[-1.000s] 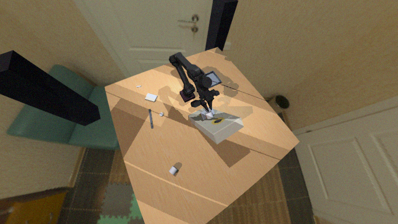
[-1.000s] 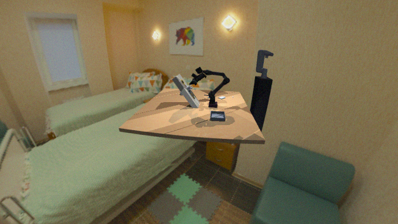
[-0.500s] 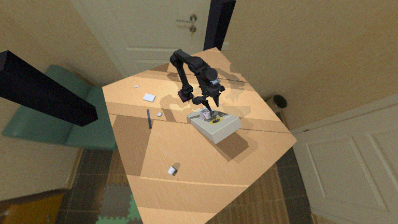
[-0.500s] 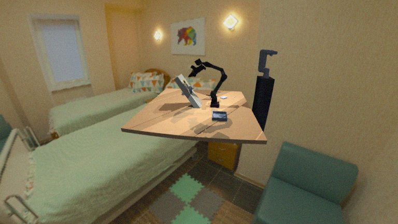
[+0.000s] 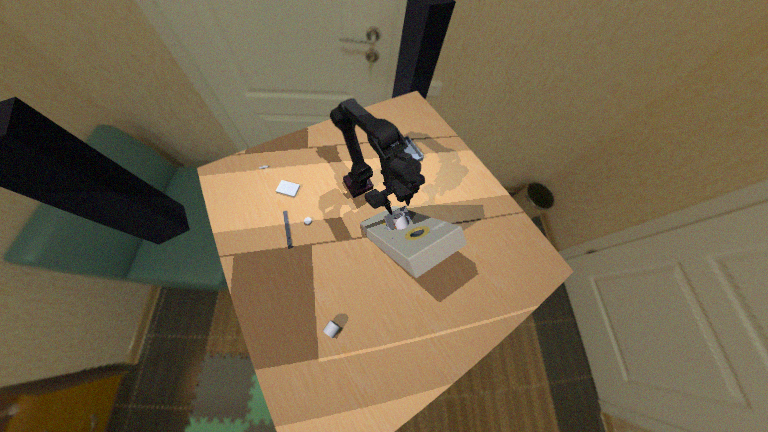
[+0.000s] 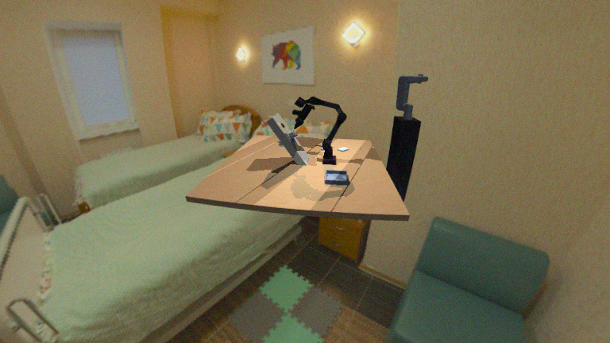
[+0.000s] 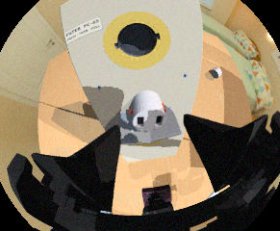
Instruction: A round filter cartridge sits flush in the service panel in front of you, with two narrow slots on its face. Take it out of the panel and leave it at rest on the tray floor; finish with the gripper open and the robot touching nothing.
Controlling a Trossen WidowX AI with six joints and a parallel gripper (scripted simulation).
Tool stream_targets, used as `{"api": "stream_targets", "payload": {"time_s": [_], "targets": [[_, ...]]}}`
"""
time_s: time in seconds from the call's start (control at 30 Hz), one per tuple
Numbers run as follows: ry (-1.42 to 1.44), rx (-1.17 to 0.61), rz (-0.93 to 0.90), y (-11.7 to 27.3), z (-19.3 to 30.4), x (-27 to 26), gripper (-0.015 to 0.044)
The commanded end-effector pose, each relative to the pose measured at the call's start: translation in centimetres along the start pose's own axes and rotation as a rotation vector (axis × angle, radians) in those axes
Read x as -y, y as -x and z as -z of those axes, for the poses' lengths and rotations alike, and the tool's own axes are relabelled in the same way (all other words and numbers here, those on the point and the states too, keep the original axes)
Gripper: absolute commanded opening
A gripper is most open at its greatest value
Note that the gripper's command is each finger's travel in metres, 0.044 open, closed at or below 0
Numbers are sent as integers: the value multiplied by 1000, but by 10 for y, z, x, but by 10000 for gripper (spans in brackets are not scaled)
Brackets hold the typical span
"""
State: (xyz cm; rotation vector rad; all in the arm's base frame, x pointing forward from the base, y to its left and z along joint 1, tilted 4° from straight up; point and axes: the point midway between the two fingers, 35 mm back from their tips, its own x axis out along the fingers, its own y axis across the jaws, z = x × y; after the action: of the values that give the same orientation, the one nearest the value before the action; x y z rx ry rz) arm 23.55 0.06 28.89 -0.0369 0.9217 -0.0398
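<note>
The white filter cartridge (image 7: 146,102) (image 5: 400,222) is out of the panel. It lies on a small grey ledge (image 7: 170,128) low on the sloping panel face, its two dark slots facing the wrist camera. The grey service panel (image 7: 183,48) (image 5: 399,242) (image 6: 282,131) has a dark, empty round socket (image 7: 137,40) (image 5: 417,232) with a yellow ring. My gripper (image 7: 152,124) (image 5: 399,208) is open, its fingertips apart on either side of the cartridge's slotted end, with nothing held. Whether a fingertip touches the ledge cannot be told. A blue-grey tray (image 6: 336,178) (image 5: 415,148) stands on the table near the arm's base.
A small white cylinder (image 5: 331,329) (image 7: 217,72) lies away from the panel. A white flat block (image 5: 287,188) (image 6: 343,149), a dark bar (image 5: 287,229) and a small white piece (image 5: 307,220) lie to one side. Dark columns (image 5: 424,36) (image 6: 403,155) stand beyond the table.
</note>
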Motion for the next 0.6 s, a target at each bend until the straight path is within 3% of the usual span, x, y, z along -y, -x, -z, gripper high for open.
{"api": "stream_targets", "payload": {"time_s": [0.0, 0.57], "targets": [[-22, -46, -7, -6, 12, 0, 305], [-22, -45, -6, -31, 12, -1, 305]]}}
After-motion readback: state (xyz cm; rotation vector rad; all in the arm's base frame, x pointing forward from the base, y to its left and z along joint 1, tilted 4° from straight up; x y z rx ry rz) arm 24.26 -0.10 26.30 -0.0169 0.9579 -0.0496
